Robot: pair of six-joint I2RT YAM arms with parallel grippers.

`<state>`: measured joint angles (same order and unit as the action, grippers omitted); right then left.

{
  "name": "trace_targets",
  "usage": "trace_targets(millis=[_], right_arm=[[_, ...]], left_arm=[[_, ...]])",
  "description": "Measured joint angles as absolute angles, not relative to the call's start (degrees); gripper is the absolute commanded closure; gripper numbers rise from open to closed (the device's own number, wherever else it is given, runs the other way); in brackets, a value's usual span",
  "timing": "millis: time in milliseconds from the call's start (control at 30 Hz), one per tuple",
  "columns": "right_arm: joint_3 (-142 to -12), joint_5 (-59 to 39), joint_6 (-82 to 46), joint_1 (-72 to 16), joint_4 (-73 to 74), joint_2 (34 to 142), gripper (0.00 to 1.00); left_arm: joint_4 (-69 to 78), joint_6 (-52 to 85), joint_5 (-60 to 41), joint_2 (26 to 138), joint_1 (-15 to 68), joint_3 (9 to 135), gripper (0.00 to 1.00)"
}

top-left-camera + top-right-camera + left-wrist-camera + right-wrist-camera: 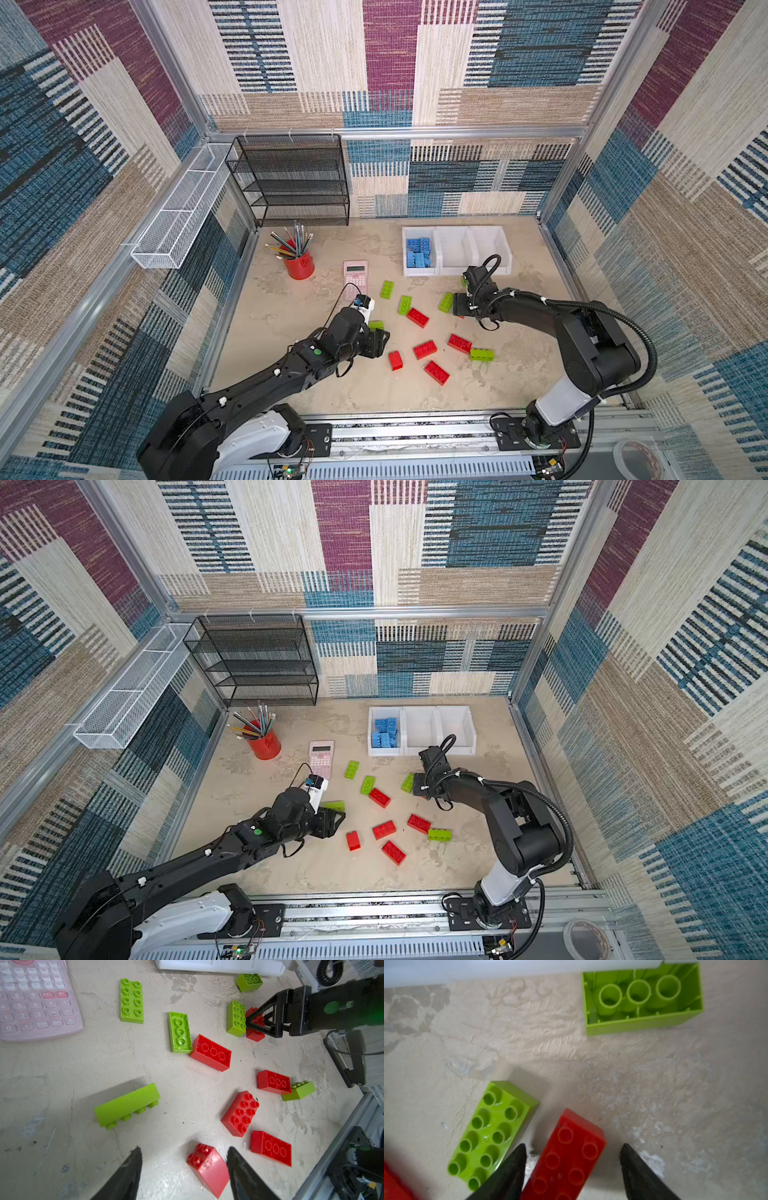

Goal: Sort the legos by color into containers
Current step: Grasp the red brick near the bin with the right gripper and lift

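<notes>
R gripper (573, 1145) open; we see the red lego (566, 1163) right betw. its fingers (512, 1167), not yet pinched, long axis running fwd along our reach. Green lego (492, 1132) sits just outside one finger, so close w/ care.

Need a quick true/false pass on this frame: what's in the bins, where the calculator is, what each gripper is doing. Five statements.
1. Blue bricks sit in an end bin. True.
2. The middle bin holds green bricks. False: it holds no bricks.
3. The right gripper has its jaws either side of a red brick. True.
4. The calculator lies in a bin. False: it lies on the table.
5. The left gripper grips a green brick. False: its jaws are open, gripping nothing.
</notes>
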<state>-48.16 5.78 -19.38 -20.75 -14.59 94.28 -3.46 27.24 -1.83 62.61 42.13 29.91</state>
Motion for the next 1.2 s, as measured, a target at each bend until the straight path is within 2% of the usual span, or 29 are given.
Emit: trace_targets(millis=[133,267,333,500,867,1033,1100,1167,1200], right_arm=[[-47.5,6.2,-19.4,-21.1,-15.1,93.7,0.42],[-46.8,6.6,-19.2,-21.1,-16.5,92.7,0.61],[-46.8,6.6,-19.2,-21.1,-17.0,92.5,0.62],[-47.7,6.6,-18.6,-21.1,-18.4,91.8,0.74],[-57.5,6.1,-16.9,-21.1,-21.8,89.6,0.74],[-66.2,6.7,-15.0,-21.1,-22.3,93.1,0.74],[-70.0,7.1,-14.4,-21.1,-22.7,95.7,0.74],[-73.7,7.1,-13.4,-20.6,-22.8,98.7,0.74],[-75.3,7.0,-13.2,-20.4,-22.8,100.1,0.74]], left_arm=[[-3.4,27.2,-1.8,62.7,42.1,29.9,0.34],[-3.3,27.2,-1.8,62.8,42.1,29.9,0.34],[-3.3,27.2,-1.8,63.0,42.1,29.9,0.34],[-3.3,27.2,-1.8,63.2,42.1,29.8,0.34],[-3.3,27.2,-1.8,63.2,42.1,29.4,0.34],[-3.4,27.2,-1.4,63.8,42.1,29.4,0.32],[-3.5,27.2,-1.0,63.9,42.1,29.4,0.27],[-3.5,27.2,-0.2,64.3,42.1,29.4,0.18],[-3.6,27.2,-0.2,64.6,42.1,29.4,0.17]])
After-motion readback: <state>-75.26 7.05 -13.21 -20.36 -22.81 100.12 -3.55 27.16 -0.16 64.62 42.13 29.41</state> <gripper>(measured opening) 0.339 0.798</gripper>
